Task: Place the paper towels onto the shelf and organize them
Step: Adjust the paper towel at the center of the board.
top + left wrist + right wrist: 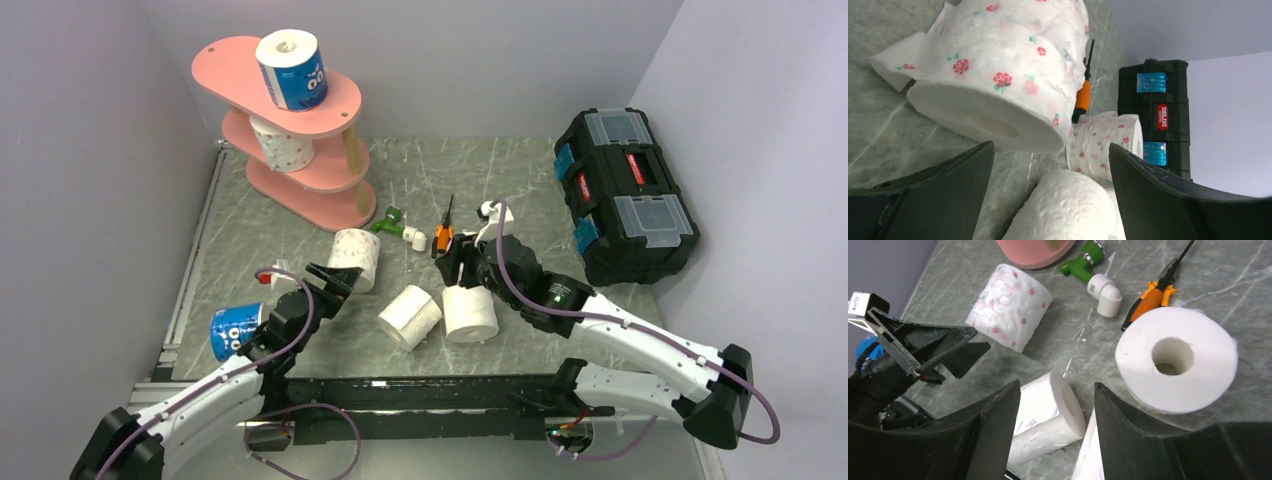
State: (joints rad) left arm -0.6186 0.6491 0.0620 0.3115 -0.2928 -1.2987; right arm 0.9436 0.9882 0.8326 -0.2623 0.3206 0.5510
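Seen from above, the pink shelf [225,68] stands at the far left of the surface [290,225]. A blue-wrapped roll [292,70] stands on its top board and a dotted roll [283,145] on the middle one. Five more rolls lie off the shelf:
- a flowered roll [355,258] near the shelf's foot
- a plain roll [410,317] on its side
- a second plain roll [469,312] just beside the first
- an upright roll by the orange-handled tool
- a second blue-wrapped roll [235,330] by the left arm

The left pincer [340,278] sits at the flowered roll's near side, and the right pincer [462,268] over the upright roll, hiding it from above. A black toolbox [625,195] stands at the far right.

In the left wrist view, the fingers are spread wide and grip nothing. The flowered roll lies just ahead of them (a loose sheet trails from it), with a plain roll lower down.

In the right wrist view, the fingers stand apart with a plain roll in view between them, pinching nothing. A roll standing on end touches an orange-handled tool [1148,300], and a green-and-white plastic piece [1093,275] lies near the shelf's base. I cannot identify a white edge at the bottom of this view.
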